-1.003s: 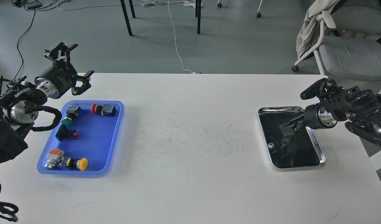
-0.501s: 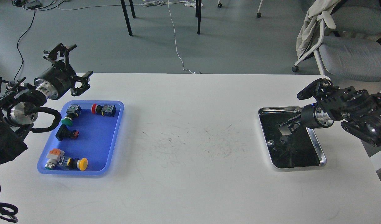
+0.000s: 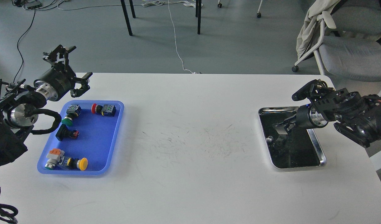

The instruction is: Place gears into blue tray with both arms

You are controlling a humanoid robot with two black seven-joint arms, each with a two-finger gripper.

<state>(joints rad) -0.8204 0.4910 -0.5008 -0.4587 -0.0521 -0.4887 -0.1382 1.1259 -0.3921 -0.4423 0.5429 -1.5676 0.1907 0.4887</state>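
Left gripper (image 3: 73,67) hovers above the far left corner of the table (image 3: 190,186), fingers spread wide apart, nothing between them. The blue tray (image 3: 97,140) lies just below and nearer than this gripper, on the table. Inside it: push-button switches with green (image 3: 69,116), red (image 3: 103,109) and yellow (image 3: 75,163) caps, plus a small black one (image 3: 66,133). No gear can be made out in the blue tray.

Right gripper (image 3: 279,129) is lowered over the steel tray (image 3: 318,146), pointing down and leftward into its dark interior. Its fingers merge with the black tray floor and reflections; whether they are parted or closed cannot be told. A small silvery item (image 3: 269,139) sits just left of and below the fingertips, near the tray's left rim. Individual gears are not distinguishable against the black surface.
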